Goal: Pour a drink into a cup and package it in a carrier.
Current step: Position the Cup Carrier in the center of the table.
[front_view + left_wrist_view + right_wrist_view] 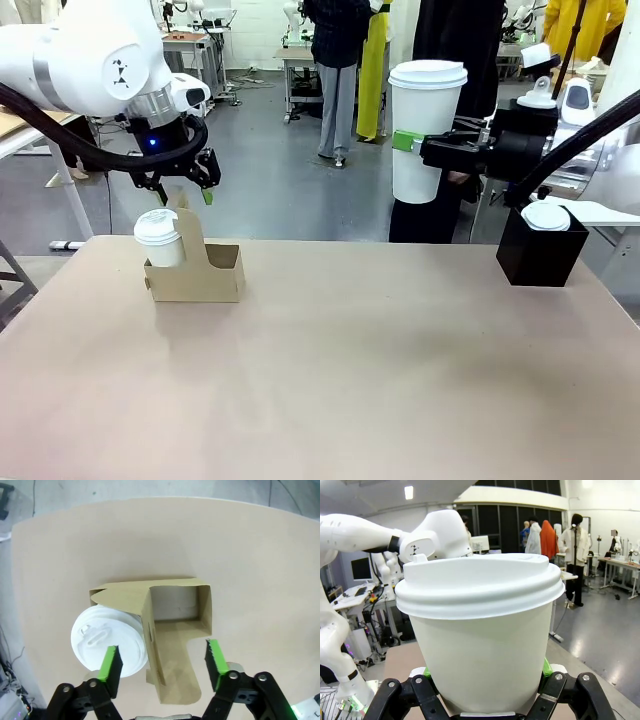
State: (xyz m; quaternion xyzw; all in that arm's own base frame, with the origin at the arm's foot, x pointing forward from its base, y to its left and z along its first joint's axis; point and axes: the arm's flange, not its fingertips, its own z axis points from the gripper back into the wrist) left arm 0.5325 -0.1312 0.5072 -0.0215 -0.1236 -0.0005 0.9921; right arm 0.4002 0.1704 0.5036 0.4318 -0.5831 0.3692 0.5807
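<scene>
Front view: the left pincer (pixel 183 196) hangs over the carrier (pixel 195 277) on the tabletop (pixel 350 380), the right pincer (pixel 411 142) holds the cup (pixel 428 100) aloft well right of the carrier; left wrist view: jaws wide, empty, either side of the carrier's handle tab (pixel 170 670); right wrist view: pads (pixel 547 668) clamping the cup.

The middle and near parts of the bench (pixel 350 380) lie bare, open to a pass from either side; at the left the carrier (pixel 215 282) stands in the way, 1 slot filled by a short domed-lid cup (pixel 158 238), the other slot (pixel 177 606) free from above; its upright handle tab (pixel 190 232) sits under the gap of the wide-spread left end effector (pixel 183 197); at the far right a black box (pixel 540 258) blocks the edge; the right end effector (pixel 418 145) grips a tall white lidded cup (pixel 428 105) high above the bench, well apart from both.
</scene>
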